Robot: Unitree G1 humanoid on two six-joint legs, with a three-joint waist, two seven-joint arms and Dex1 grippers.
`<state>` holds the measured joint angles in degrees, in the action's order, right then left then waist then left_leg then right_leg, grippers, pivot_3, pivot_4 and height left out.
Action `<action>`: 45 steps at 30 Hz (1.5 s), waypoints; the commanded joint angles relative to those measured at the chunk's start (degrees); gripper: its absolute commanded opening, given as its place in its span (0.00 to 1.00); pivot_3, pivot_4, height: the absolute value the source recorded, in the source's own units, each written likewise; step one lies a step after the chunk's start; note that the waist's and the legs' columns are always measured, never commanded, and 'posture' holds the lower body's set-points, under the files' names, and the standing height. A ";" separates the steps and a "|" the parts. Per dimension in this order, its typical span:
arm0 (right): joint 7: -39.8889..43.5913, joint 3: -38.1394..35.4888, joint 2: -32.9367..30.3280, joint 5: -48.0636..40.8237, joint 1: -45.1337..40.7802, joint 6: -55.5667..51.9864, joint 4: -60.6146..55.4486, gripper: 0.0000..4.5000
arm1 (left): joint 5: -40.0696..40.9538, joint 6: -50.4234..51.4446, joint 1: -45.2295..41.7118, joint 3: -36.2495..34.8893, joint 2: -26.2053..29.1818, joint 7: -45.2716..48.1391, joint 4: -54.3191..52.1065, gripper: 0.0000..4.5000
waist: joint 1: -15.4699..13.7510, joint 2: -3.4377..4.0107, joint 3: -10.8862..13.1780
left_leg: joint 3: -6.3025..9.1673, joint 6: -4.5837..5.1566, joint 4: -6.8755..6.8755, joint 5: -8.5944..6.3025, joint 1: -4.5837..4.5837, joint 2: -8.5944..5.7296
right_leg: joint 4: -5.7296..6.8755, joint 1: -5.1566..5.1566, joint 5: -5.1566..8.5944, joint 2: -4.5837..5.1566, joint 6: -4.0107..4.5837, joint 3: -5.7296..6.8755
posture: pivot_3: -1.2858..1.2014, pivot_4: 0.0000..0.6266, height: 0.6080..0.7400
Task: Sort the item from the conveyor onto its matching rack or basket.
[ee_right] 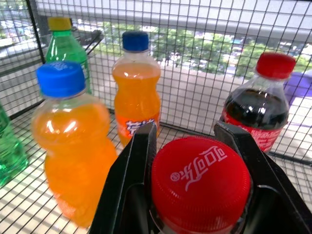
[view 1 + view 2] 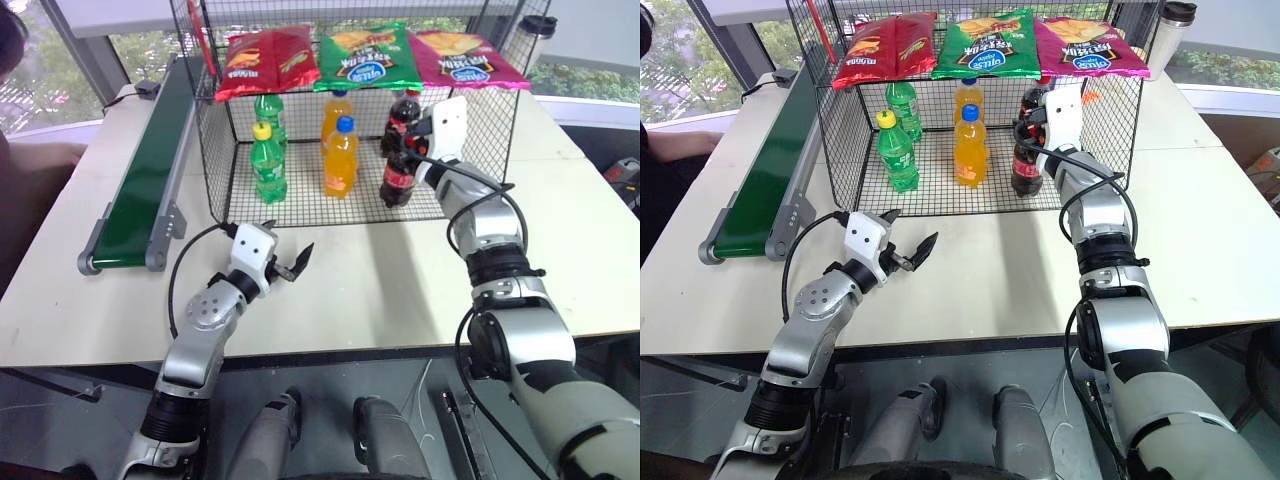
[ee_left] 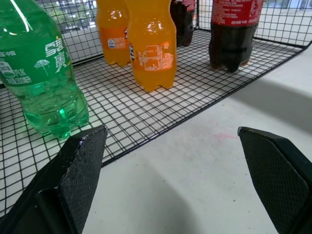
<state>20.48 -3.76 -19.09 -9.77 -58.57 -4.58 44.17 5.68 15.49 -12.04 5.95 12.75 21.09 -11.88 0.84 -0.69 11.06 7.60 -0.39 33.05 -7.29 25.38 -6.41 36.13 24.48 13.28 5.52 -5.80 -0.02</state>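
Note:
The cola bottle (image 2: 398,172) with red cap (image 1: 201,178) and red label stands upright at the front right of the black wire-mesh cage (image 2: 478,140), its base down at the grid floor. My right gripper (image 1: 191,139) is shut on its neck just under the cap and reaches into the cage from the front. A second cola bottle (image 1: 265,109) stands just behind it. My left gripper (image 2: 270,245) is open and holds nothing, low over the table in front of the cage. The dark green conveyor (image 2: 140,170) runs along the table's left side, and its belt is bare.
Inside the cage stand two orange soda bottles (image 2: 341,155) in the middle and two green ones (image 2: 268,160) on the left. Three chip bags (image 2: 365,55) lie on the cage top. A tumbler (image 2: 530,40) stands at the back right. A person (image 2: 12,40) is at the far left.

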 commanded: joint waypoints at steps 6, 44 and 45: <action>0.80 -1.37 -0.33 1.53 -6.20 8.46 7.32 0.27 | -0.47 -0.35 0.39 0.89 -1.19 -0.91 -1.94 0.99 | 0.07 0.01 0.00 | -0.01 0.00 0.00 0.00 0.00 0.00 | 0.01 0.00 0.00 -0.01 0.00 -0.01 | 0.52 0.24 0.98; 23.25 6.35 -9.47 -8.43 36.45 -26.31 -51.57 0.98 | 1.48 3.19 1.25 1.67 1.86 3.31 -2.05 1.00 | -0.16 0.07 -0.10 | 0.02 -0.12 0.12 -0.08 -0.05 0.05 | 0.04 -0.12 0.11 0.05 0.20 -0.01 | 0.52 0.24 0.98; 23.01 6.75 -9.02 -8.25 37.06 -26.05 -51.76 0.98 | 1.65 3.62 1.37 1.73 2.05 3.77 -2.28 1.00 | -0.17 0.07 -0.10 | 0.02 -0.15 0.12 -0.09 -0.05 0.05 | 0.03 -0.12 0.11 0.04 0.20 0.00 | 0.52 0.24 0.98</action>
<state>44.11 2.25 -28.79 -18.20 -22.12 -31.72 -5.25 6.23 18.54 -10.93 7.45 14.40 23.72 -11.67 0.67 -0.62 10.95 7.63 -0.54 33.17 -7.38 25.32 -6.36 36.16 24.35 13.40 5.57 -5.60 -0.02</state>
